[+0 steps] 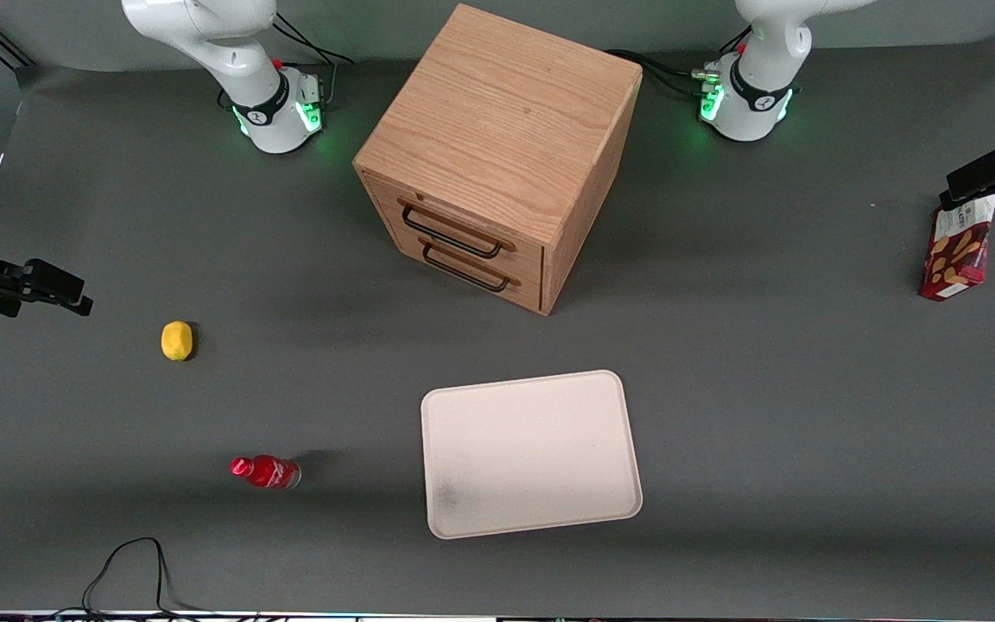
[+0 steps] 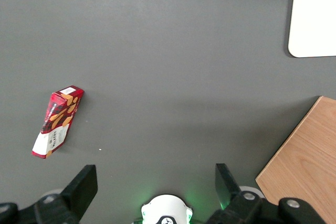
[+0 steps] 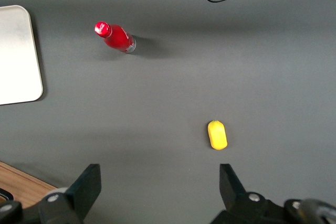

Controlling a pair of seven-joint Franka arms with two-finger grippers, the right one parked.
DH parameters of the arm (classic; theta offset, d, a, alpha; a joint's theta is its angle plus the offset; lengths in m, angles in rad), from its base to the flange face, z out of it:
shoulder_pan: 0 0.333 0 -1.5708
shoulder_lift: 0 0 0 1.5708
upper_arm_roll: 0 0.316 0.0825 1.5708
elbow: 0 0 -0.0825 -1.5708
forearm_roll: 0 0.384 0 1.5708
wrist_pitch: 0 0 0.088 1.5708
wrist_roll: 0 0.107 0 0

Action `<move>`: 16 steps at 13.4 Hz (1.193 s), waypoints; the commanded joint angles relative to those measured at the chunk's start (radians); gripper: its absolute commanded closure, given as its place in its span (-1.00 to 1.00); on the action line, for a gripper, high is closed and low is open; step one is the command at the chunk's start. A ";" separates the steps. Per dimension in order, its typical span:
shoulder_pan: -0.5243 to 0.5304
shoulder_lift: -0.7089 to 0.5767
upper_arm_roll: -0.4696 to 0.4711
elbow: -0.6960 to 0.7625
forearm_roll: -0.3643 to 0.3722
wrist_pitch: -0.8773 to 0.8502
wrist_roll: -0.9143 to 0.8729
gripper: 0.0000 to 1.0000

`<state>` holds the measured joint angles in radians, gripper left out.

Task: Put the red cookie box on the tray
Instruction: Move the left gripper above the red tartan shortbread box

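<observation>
Grey desk held the red cookie box well apart from the tray; the hand, spread wide above it, gripped nothing; reaching came next, needing descent.

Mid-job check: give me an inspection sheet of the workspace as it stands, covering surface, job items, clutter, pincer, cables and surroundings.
Surface: dark grey table mat, no spills seen.
Job items: red cookie box stands on the mat at the working arm's end of the table, well apart from the tray; the tray holds nothing, faint grey smudge near one corner.
Clutter: wooden drawer cabinet, both drawers shut; yellow lemon-like object and small red bottle toward the parked arm's end.
Pincer: left pincer open, raised above the mat, holding nothing.
Cables: black cable looped at the table edge nearest the front camera.
Surroundings: pale wall behind the table, white arm bases at the back edge.
</observation>
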<state>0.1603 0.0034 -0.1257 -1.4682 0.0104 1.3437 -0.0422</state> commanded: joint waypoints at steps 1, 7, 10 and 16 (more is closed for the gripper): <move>-0.002 0.013 0.003 0.023 -0.013 -0.020 0.016 -1.00; 0.013 0.020 0.009 0.025 -0.007 -0.024 0.013 -1.00; 0.037 0.021 0.029 0.025 0.000 -0.028 0.016 -1.00; 0.286 0.043 0.037 0.025 0.010 -0.046 0.262 -1.00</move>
<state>0.3607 0.0313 -0.0793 -1.4686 0.0160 1.3272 0.1168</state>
